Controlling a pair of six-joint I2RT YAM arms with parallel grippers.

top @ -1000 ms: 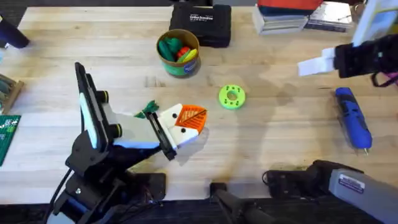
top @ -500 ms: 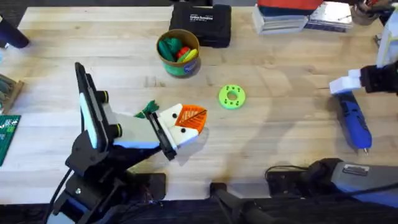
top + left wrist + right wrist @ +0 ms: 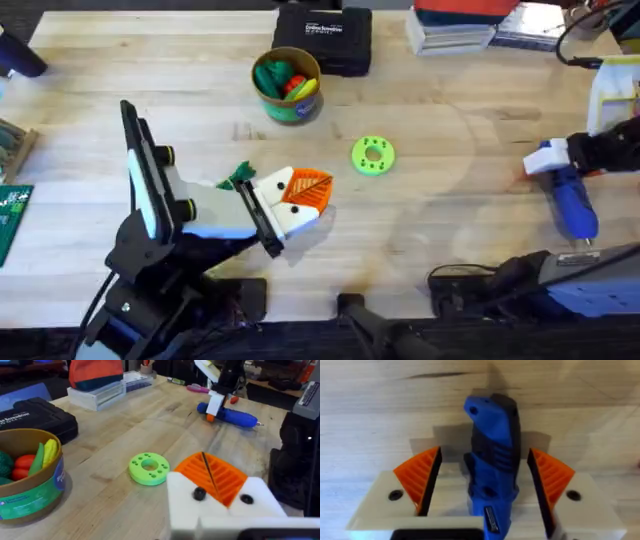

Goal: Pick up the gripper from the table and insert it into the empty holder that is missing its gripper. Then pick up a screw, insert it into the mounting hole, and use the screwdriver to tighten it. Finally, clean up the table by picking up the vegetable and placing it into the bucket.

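The blue screwdriver (image 3: 570, 195) lies near the table's right edge, its thin tip toward the front. My right gripper (image 3: 552, 160) is open over its rear end, one orange pad on each side of the blue body (image 3: 492, 435), with a gap on both sides. My left gripper (image 3: 300, 195) is shut at the table's middle front, pads (image 3: 220, 475) pressed together with a thin dark line between them. The dark-green vegetable (image 3: 240, 175) lies just left of it. The lime-green disc (image 3: 373, 156) with its mounting hole (image 3: 141, 457) is to the right. Behind sits the brown bucket (image 3: 290, 108).
The bucket holds several toy foods (image 3: 285, 78). A black case (image 3: 322, 38) stands behind it. Stacked boxes (image 3: 465, 28) sit at the back right. A green circuit board (image 3: 12, 220) lies at the left edge. Bare wood stretches between disc and screwdriver.
My right gripper has come down from the back right toward the front and now straddles the screwdriver's rear end. The left arm, disc, vegetable and bucket have stayed put.
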